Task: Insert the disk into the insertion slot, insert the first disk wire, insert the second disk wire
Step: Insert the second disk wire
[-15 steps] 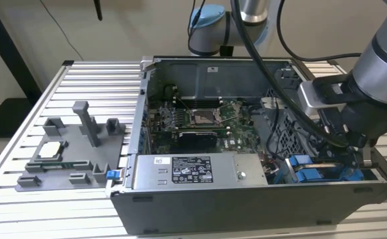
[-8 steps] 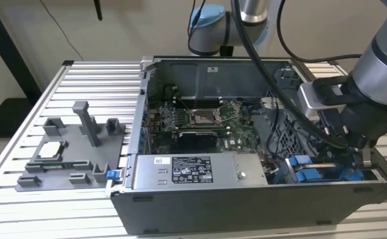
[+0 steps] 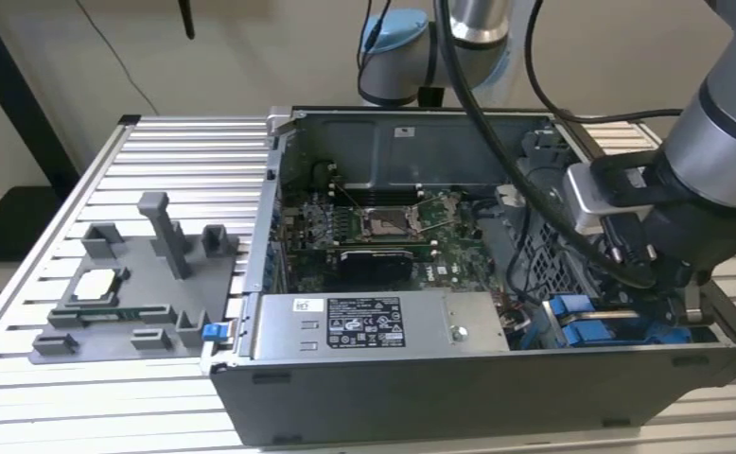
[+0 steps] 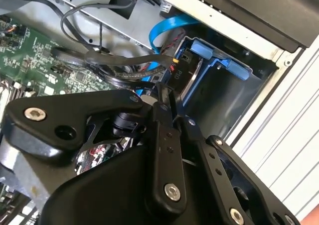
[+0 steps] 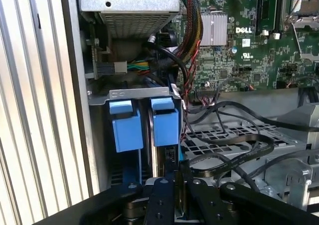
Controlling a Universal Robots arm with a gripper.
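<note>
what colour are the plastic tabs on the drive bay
Bright blue tabs on the drive bay, best seen in the first wrist view.

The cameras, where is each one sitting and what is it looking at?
Exterior view: off the arm, above the table, looking down into the open computer case; the grey arm reaches in at its right.
First wrist view: on the arm, looking past the black tool at the slot.
Second wrist view: on the arm, looking along the tool into the slot.
Both wrist views share the tool, slot and green board.
</note>
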